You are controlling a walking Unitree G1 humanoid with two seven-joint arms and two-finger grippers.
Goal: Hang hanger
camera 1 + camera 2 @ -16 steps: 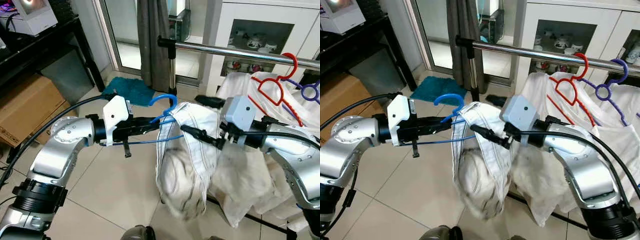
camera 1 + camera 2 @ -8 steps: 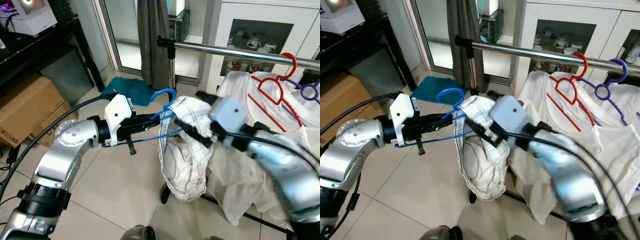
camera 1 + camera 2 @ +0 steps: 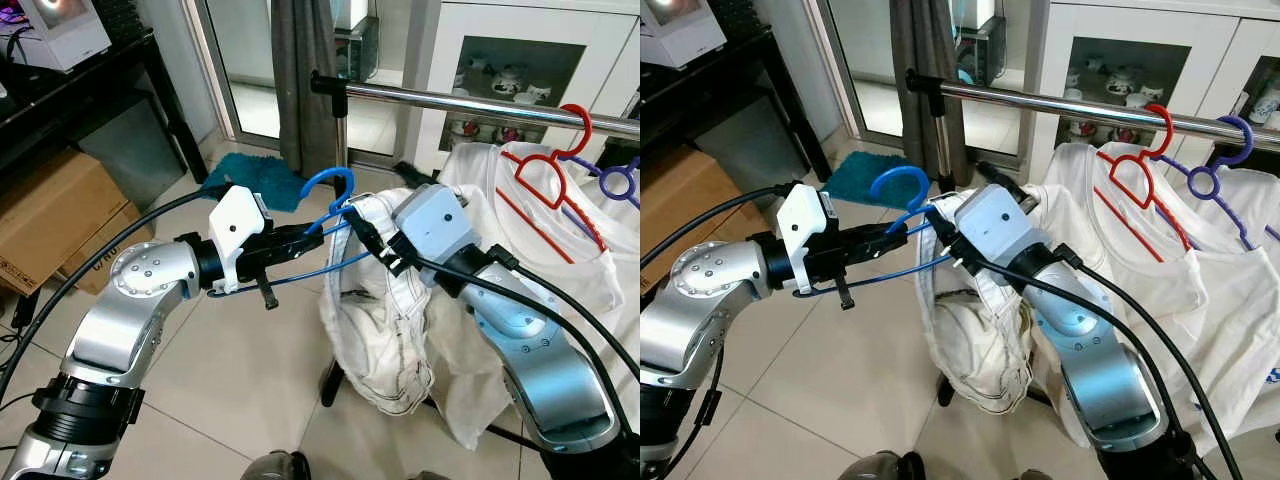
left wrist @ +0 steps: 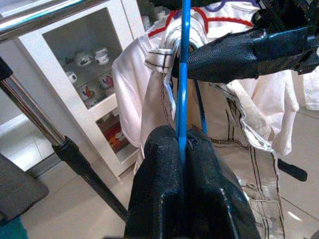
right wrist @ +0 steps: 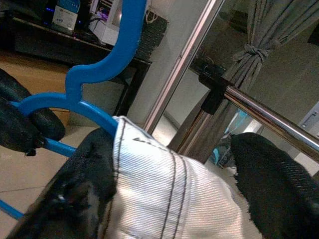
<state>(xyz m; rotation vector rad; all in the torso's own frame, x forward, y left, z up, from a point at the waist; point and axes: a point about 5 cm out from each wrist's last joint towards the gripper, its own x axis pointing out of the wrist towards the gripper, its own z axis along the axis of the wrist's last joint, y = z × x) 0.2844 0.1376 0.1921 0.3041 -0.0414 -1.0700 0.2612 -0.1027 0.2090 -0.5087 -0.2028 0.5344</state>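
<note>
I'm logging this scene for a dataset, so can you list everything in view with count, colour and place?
blue hanger: 1, blue, held before the rail, not yet hooked on
white garment: 1, white with dark stitching, draped on the blue hanger
rail: 1, silver, running across ahead
red hanger: 1, red, on the rail
purple hanger: 1, purple, beside the red one
white shirts: white, hanging at right
cardboard box: 1, brown, floor at left
teal mat: 1, floor by the door
left gripper: shut on the blue hanger
right gripper: open, fingers either side of the garment

Even bright indoor light, sharp head views, soft-focus wrist close-ups
</note>
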